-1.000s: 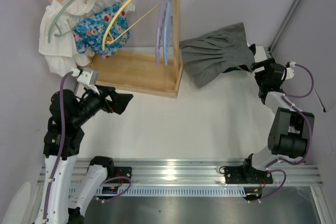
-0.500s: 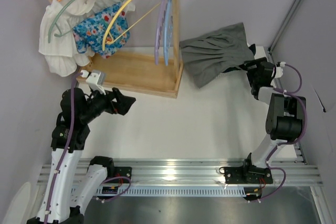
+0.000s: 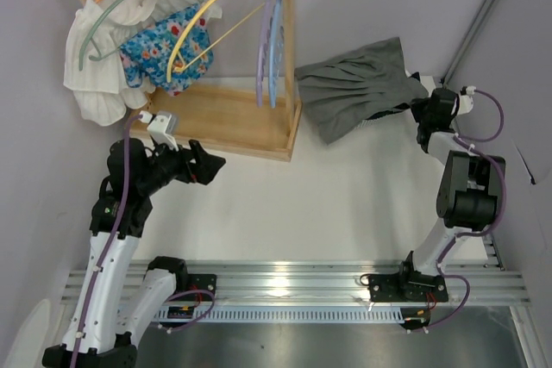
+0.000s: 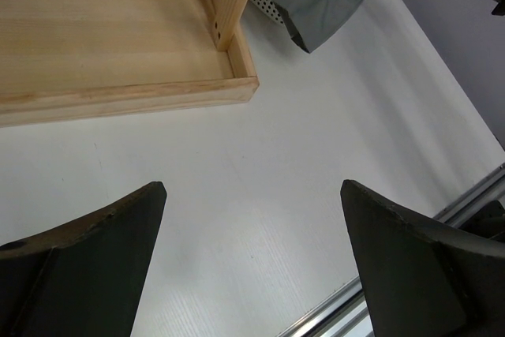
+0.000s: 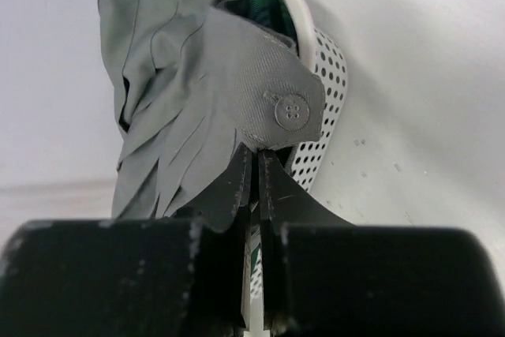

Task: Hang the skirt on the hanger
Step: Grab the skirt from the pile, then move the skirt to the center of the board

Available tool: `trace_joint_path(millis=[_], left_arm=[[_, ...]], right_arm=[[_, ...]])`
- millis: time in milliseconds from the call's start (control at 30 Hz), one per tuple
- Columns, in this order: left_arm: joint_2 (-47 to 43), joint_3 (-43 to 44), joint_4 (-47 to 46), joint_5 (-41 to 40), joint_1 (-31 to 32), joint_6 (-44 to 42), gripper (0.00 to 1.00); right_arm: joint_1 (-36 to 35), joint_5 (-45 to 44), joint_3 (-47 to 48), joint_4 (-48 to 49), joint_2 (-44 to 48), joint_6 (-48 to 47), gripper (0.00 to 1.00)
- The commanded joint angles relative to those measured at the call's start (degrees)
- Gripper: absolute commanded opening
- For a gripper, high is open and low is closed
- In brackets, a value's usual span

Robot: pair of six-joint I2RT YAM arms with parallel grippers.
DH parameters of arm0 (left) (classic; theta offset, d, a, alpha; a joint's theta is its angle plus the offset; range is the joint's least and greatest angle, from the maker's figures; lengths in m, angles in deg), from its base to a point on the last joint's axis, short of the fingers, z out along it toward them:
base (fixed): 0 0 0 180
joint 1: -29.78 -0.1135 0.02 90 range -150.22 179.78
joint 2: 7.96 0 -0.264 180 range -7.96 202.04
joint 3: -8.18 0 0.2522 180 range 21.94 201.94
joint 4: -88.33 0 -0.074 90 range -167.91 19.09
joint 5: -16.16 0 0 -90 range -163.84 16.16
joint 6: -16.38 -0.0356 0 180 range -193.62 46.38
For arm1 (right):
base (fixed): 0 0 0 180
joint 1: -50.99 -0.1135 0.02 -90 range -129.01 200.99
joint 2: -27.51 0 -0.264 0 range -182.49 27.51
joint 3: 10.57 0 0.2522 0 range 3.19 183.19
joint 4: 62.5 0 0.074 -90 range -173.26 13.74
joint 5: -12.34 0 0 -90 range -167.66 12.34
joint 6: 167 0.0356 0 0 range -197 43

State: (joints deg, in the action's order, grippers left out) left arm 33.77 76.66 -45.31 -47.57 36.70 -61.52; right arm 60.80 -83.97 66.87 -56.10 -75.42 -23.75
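- Pinching the waistband of the grey skirt (image 3: 358, 88), the right gripper (image 5: 254, 187) has its two fingers pressed almost together on the cloth. In the right wrist view the grip sits at 6 o'clock of a grey button (image 5: 292, 110).
- In the top view the skirt lies crumpled on the white table (image 3: 328, 204) at about 1 o'clock. Its left edge is against the right end of the wooden rack (image 3: 226, 122).
- A white perforated piece (image 5: 322, 100) shows under the waistband at 3 o'clock of the button; I cannot tell what it is.
- The left gripper (image 3: 207, 164) hangs over bare table at about 9 o'clock, just in front of the rack's base board. Its fingers are spread wide with nothing between them, and it points toward 3 o'clock.
- The rack stands at 11 o'clock. A yellow hanger (image 3: 204, 13) hangs near the middle of its top rail, and a purple and blue pair of hangers (image 3: 269, 40) hangs bare beside the right post.
- Toward 9 o'clock on the same rail hang a white garment (image 3: 95, 58) and a floral garment (image 3: 159, 53).
- The skirt is on none of the hangers.
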Motion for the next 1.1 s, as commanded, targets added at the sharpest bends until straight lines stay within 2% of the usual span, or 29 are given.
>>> trace_joint_path(millis=[0, 167, 400, 533, 600, 800, 967, 1067], left_arm=[[-0.4, -0.1, -2.7, 2.3, 0.2, 1.2, 1.0], [-1.1, -0.7, -3.8, 4.4, 0.2, 1.3, 1.0], [-1.7, -3.6, -4.9, 2.7, 0.2, 0.5, 0.99], [-2.2, -5.5, -7.8, 4.6, 0.3, 1.7, 0.99], [-2.4, -7.0, -9.0, 5.2, 0.3, 2.1, 0.99], [-2.3, -9.4, -11.4, 6.4, 0.3, 2.4, 0.99], [-0.7, -8.8, -10.8, 6.3, 0.8, 0.6, 1.0], [-0.3, -7.6, -10.8, 6.6, 1.4, -0.2, 0.99]], right_arm=[[-0.7, -2.7, 4.3, -4.6, 6.0, -6.3, 0.0], [-2.2, -0.8, 9.7, -8.6, 11.4, -13.5, 0.0], [-7.3, 4.0, 19.4, -16.2, 17.8, -24.5, 0.0], [-8.2, 10.6, 23.7, -17.0, 21.1, -26.2, 0.0], [-9.0, 14.1, 28.7, -19.5, 22.2, -27.7, 0.0], [-12.0, 18.8, 38.1, -24.8, 27.4, -31.0, 0.0], [-12.3, 21.2, 41.8, -33.2, 32.3, -29.1, 0.0], [-12.7, 23.3, 39.3, -38.2, 36.0, -27.9, 0.0]])
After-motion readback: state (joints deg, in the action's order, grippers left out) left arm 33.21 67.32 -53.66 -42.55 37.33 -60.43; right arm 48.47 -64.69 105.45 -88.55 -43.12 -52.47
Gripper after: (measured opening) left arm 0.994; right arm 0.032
